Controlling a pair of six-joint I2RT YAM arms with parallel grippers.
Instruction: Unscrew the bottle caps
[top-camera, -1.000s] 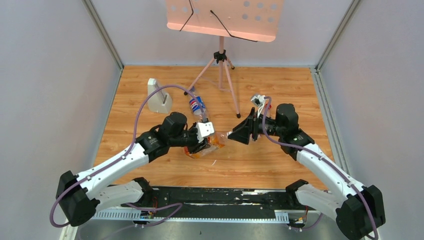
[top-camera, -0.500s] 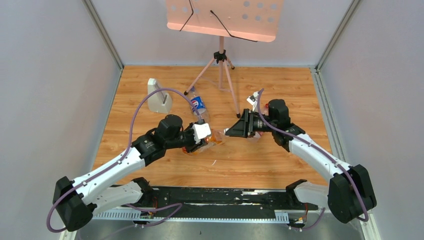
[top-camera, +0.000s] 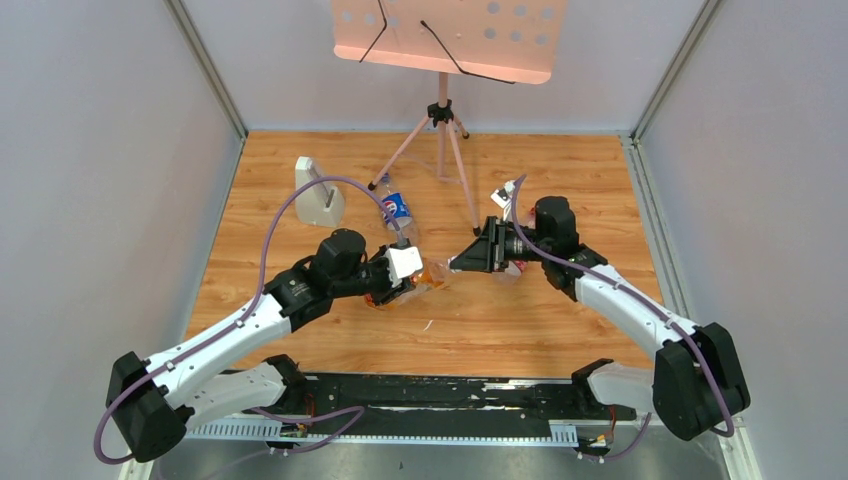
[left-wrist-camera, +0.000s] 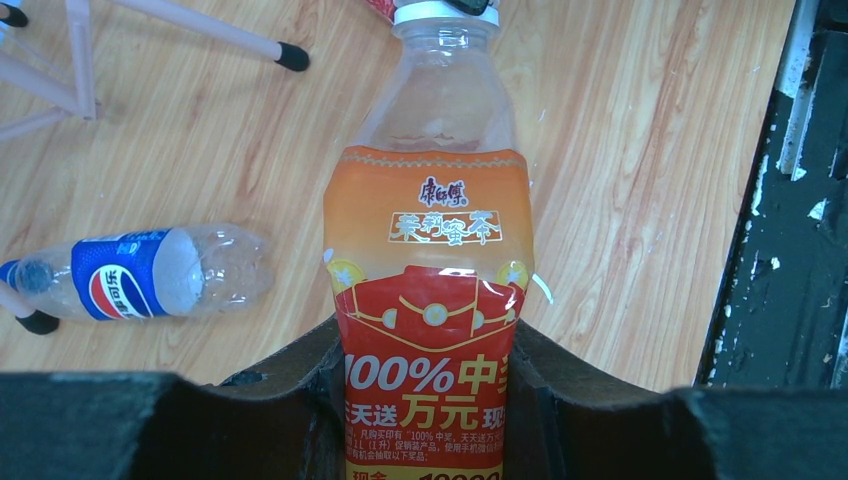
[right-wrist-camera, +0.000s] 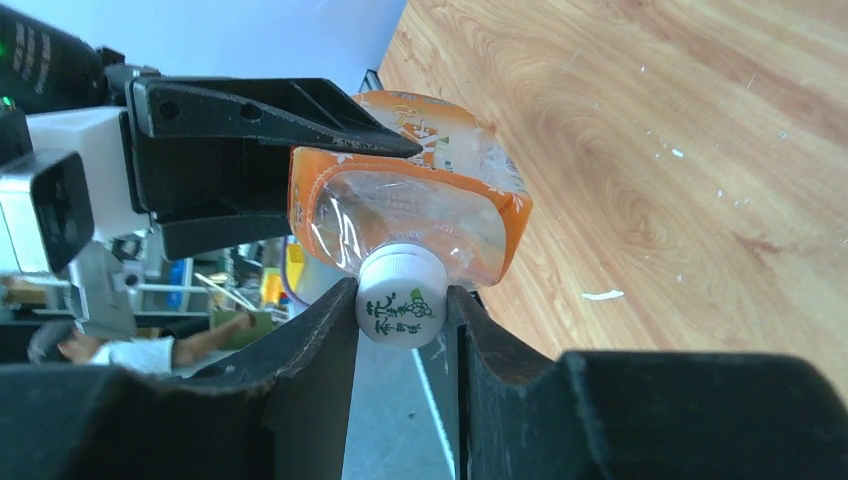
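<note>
My left gripper (top-camera: 408, 284) is shut on the body of the squat orange-labelled bottle (left-wrist-camera: 430, 250), which it holds off the table with the neck pointing right. The bottle's white cap (right-wrist-camera: 402, 302) sits between the fingers of my right gripper (right-wrist-camera: 402, 305), and both pads press on its sides. Seen from above, the right gripper (top-camera: 456, 265) meets the orange bottle (top-camera: 430, 276) at the table's middle. A Pepsi bottle (top-camera: 396, 211) with a blue label lies on its side behind it, also visible in the left wrist view as the Pepsi bottle (left-wrist-camera: 140, 275). Its cap is partly cut off at the left edge of that view.
A pale grey upright block (top-camera: 318, 194) stands at the back left. A pink music stand tripod (top-camera: 443, 150) stands at the back centre, one rubber foot (left-wrist-camera: 292, 57) close to the bottles. A black strip (top-camera: 450, 390) runs along the near edge.
My right gripper moved left onto the white cap and closed on it. The left arm barely moved, still holding the orange bottle.
</note>
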